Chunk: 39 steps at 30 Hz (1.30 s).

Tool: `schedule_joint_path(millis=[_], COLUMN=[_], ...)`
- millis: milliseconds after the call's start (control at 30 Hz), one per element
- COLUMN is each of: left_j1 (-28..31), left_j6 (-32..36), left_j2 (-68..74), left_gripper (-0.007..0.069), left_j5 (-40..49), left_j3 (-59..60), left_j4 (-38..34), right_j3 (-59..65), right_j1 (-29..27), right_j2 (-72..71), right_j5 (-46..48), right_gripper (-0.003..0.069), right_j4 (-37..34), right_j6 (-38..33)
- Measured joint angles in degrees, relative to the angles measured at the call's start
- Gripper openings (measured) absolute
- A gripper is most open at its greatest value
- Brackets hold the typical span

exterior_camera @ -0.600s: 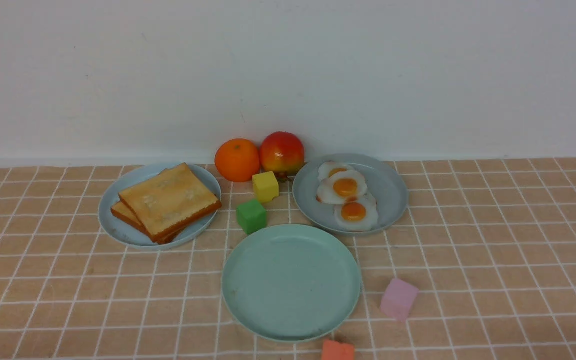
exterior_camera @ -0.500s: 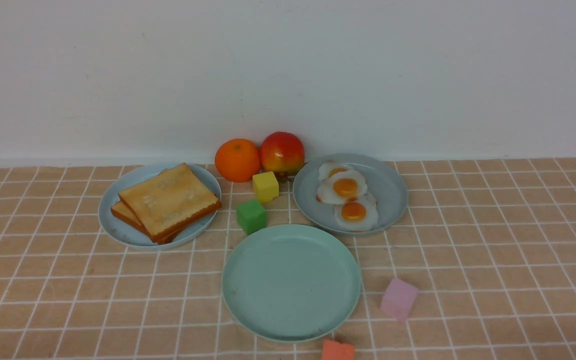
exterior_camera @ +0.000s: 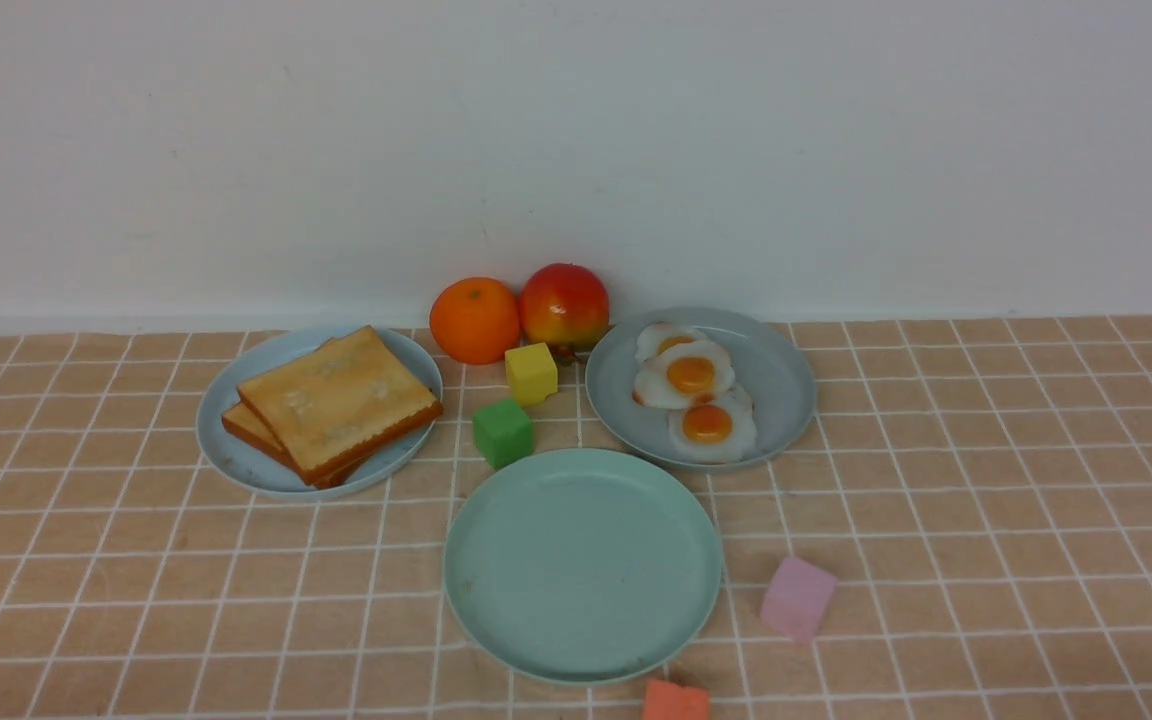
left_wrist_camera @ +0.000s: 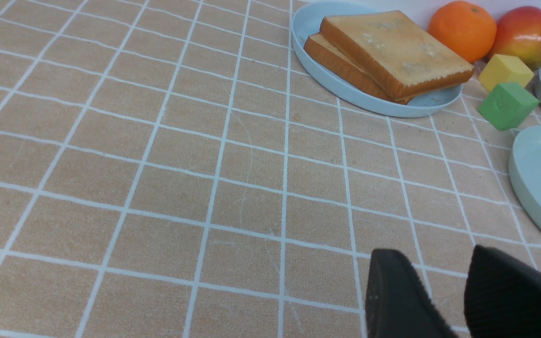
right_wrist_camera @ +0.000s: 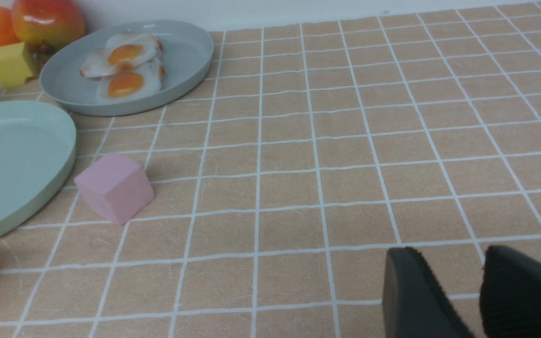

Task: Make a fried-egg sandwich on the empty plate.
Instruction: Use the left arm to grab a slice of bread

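Note:
Two golden-brown toast slices (exterior_camera: 336, 402) lie stacked on a light sky-blue plate (exterior_camera: 236, 462) at the back left; they also show in the left wrist view (left_wrist_camera: 392, 51). Three fried eggs (exterior_camera: 691, 390) lie on a grey-blue plate (exterior_camera: 781, 385) at the back right, also in the right wrist view (right_wrist_camera: 122, 68). The pale mint-green plate (exterior_camera: 581, 565) sits empty at the front centre. My left gripper (left_wrist_camera: 435, 256) and right gripper (right_wrist_camera: 446, 253) each hover over bare tablecloth, jaws apart and empty. Neither gripper shows in the front view.
An orange (exterior_camera: 474, 320) and a red apple (exterior_camera: 564, 305) sit at the back by the wall. A yellow cube (exterior_camera: 531, 373) and a green cube (exterior_camera: 503, 432) lie between the plates. A pink cube (exterior_camera: 797, 597) and an orange cube (exterior_camera: 676, 702) lie near the mint plate's front right.

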State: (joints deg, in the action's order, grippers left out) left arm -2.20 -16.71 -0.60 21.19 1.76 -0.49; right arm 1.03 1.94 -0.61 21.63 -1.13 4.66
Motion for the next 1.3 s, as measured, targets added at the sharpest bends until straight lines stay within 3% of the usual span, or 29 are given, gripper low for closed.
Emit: schedule_joint_path(millis=[267,400,533,700,800,933,1100,1200,1300], left_j1=[0.00,0.00,0.00,0.00,0.00,0.00,-0.68,-3.93,-10.83], left_j6=[0.00,-2.21,-12.19,-17.19,-17.80,-13.24,-1.37,4.18,10.74], left_j2=[0.00,0.00,0.00,0.00,0.00,0.35,9.18,13.46,21.45], left_gripper=[0.0238,0.0238,0.0238,0.0238,0.0235,0.0175,0.0036,-0.0013,-0.0013], left_j5=[-0.10,-4.46,-12.00,-19.82,-19.23,-14.56,-10.60,-6.77,4.71], left_j3=[0.00,0.00,0.00,0.00,-0.77,-5.83,-14.90,-19.30,-25.31], left_j4=[0.49,-1.42,-14.26,-21.44,-22.87,-21.39,-19.91,-19.58,-19.26], right_j3=[0.00,0.00,0.00,0.00,0.00,0.00,0.00,0.00,0.37], right_j1=[0.00,0.00,0.00,0.00,0.00,0.00,0.00,0.00,0.00], right_j2=[0.00,0.00,0.00,0.00,0.00,0.00,0.00,0.00,0.00], right_j5=[0.00,0.00,0.00,0.00,0.00,0.00,0.00,-0.67,-3.75], right_gripper=[0.0239,0.0239,0.0239,0.0239,0.0239,0.0239,0.0239,0.0239,0.0239], right_j4=[0.00,0.00,0.00,0.00,0.00,0.00,0.00,0.24,-3.27], right_j6=[0.00,0.00,0.00,0.00,0.00,0.00,0.00,0.00,3.00])
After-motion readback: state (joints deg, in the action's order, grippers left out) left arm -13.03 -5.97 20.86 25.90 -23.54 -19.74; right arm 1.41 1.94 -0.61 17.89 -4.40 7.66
